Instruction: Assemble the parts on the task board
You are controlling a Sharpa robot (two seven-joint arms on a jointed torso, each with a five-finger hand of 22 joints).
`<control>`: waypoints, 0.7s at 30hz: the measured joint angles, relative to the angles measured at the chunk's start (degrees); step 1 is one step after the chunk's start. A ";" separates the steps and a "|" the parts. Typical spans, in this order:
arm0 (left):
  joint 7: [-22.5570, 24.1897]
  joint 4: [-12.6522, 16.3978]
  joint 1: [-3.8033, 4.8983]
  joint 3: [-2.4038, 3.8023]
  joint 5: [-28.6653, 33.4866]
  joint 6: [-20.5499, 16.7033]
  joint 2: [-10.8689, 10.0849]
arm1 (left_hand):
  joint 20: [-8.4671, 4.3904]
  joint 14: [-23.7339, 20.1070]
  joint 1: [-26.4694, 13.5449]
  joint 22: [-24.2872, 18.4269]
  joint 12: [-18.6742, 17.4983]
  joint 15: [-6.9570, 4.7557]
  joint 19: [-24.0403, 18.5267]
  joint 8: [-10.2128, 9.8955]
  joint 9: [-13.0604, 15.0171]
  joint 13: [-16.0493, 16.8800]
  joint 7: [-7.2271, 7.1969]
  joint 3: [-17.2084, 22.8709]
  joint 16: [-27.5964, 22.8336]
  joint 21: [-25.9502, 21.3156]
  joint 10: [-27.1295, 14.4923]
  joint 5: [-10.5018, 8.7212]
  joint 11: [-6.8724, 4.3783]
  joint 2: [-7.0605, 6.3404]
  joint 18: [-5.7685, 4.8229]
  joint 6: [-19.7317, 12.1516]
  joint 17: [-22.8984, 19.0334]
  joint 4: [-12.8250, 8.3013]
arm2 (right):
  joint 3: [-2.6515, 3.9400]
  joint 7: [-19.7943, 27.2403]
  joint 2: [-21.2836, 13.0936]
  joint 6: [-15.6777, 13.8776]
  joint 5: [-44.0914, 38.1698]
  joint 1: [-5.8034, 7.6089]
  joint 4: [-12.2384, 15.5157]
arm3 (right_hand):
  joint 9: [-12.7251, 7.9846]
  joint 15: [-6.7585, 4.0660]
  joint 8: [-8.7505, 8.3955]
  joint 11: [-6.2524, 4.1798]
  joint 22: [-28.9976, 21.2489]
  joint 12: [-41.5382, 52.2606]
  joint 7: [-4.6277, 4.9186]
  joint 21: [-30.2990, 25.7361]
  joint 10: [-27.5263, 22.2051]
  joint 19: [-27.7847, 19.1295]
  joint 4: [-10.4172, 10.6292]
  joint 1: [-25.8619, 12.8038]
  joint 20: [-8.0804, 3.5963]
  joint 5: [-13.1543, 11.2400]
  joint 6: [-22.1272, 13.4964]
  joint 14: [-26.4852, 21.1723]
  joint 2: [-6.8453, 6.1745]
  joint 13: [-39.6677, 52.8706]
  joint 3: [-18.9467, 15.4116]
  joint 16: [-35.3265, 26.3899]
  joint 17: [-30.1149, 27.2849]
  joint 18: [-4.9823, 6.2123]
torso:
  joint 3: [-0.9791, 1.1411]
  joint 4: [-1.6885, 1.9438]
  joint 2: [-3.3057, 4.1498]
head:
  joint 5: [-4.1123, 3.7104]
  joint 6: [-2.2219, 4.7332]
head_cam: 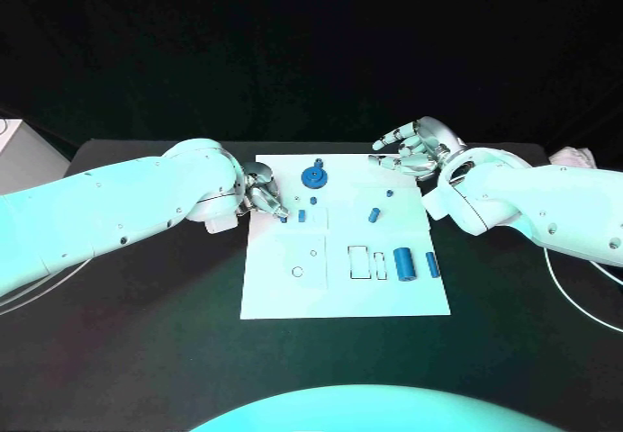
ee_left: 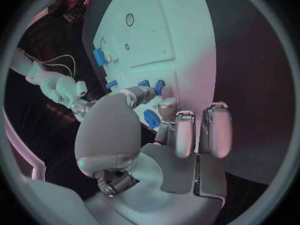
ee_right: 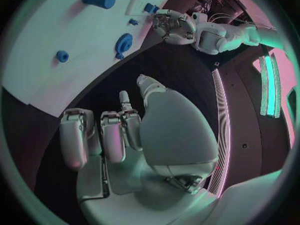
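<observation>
- At the board's [head_cam: 344, 301] left edge: left hand [head_cam: 260, 196] sits low over the white plate, fingers curled toward a small blue piece [head_cam: 302, 216]. Can't tell whether it's pinching that piece or just touching it; the wrist view shows blue parts among the fingertips [ee_left: 167, 105] but not the contact.
- Right hand [head_cam: 409, 148] hovers off the board's far right corner, fingers nearly closed, holding nothing.
- Gear-like blue part [head_cam: 314, 176] stands near the board's far edge, between the two hands. Small peg [head_cam: 374, 215] lies mid-board. Large cylinder [head_cam: 404, 264] and a slimmer one [head_cam: 432, 265] lie on the right side, next to empty outlined slots.
- Risks, as I read it:
  - Weak pinch on a tiny piece → it drops or rolls off the left edge.
  - Left fingers are clear of the gear, but a sideways move could knock it.
  - Cylinders lie on their sides and look free to roll if the board is bumped.
  - Left hand, if it pressed on the board's edge, could shift the plate, misaligning every slot.
</observation>
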 measured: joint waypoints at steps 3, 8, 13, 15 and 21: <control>-0.02 -0.10 0.02 0.00 -0.03 0.23 0.08 | 0.00 0.00 -0.08 0.01 0.00 0.00 0.00 0.00 0.00 0.00 0.05 0.00 0.00 0.00 0.00 0.00 0.00 -0.07 0.00 -0.04 0.00 0.00 | 0.00 0.00 0.02 0.01 0.00 -0.01 -0.01 | 0.00 0.00 0.00 0.00 0.00 0.00 0.00 0.00 0.00 0.00 0.00 0.00 0.00 0.00 0.00 0.00 0.00 0.00 0.00 0.00 0.00 0.00 | 0.00 0.01 -0.02 | -0.02 -0.04; -0.09 -0.24 0.06 -0.04 -0.05 0.60 0.24 | 0.00 0.00 -0.43 0.01 0.00 0.00 0.00 0.00 0.00 0.02 -0.11 0.00 0.00 0.00 0.00 -0.01 0.00 0.12 0.00 0.12 0.00 0.00 | 0.00 0.02 0.05 0.02 0.01 -0.01 -0.03 | 0.00 0.00 0.00 0.00 0.00 0.00 0.00 0.00 0.00 0.00 0.00 0.00 0.00 0.00 0.00 0.00 0.00 0.00 0.00 0.00 0.00 0.00 | -0.02 0.02 -0.04 | -0.03 -0.10; -0.11 -0.40 0.09 -0.48 0.03 0.82 0.57 | 0.00 0.00 -1.23 0.01 0.00 0.00 0.00 0.22 -0.07 -0.39 -0.12 -0.52 0.00 0.00 0.10 -0.42 0.10 0.49 0.01 0.16 0.00 -0.52 | 0.00 0.04 0.06 0.02 0.05 0.00 -0.04 | -0.07 0.00 0.00 0.00 0.04 0.00 0.00 -0.35 0.00 0.00 -0.32 0.00 0.00 0.00 0.00 0.00 0.00 0.00 0.33 0.00 -0.01 0.00 | -0.09 0.00 -0.04 | -0.13 -0.15; -0.11 -0.52 0.16 -0.63 0.08 0.82 0.68 | 0.00 0.01 -2.14 0.00 -0.18 -0.01 0.00 0.30 0.06 -0.38 -0.33 -1.12 0.00 0.00 0.24 -0.78 -0.01 0.93 0.01 0.09 0.00 -1.12 | 0.00 0.04 0.06 0.02 0.07 0.01 -0.05 | -0.07 0.00 0.00 0.00 0.04 0.00 0.00 -0.35 0.00 0.00 -0.32 0.00 0.00 0.00 0.00 0.00 0.00 0.00 0.33 0.00 -0.01 0.00 | -0.09 -0.01 -0.04 | -0.16 -0.15; 0.02 -0.82 0.25 -0.82 0.37 0.74 0.79 | -0.21 0.11 -4.33 0.00 -0.34 -0.36 -0.22 -0.40 0.09 -0.40 -0.99 0.02 0.00 -0.30 0.43 -1.65 -0.21 1.26 0.01 0.09 0.00 -4.93 | 0.00 0.06 0.06 0.02 0.11 0.01 -0.05 | -0.07 0.00 0.00 0.00 0.04 0.00 0.00 -0.35 0.00 0.00 -0.32 0.00 0.00 0.00 0.00 0.00 0.00 0.00 0.32 0.00 -0.01 0.00 | -0.09 0.02 -0.03 | -0.28 -0.31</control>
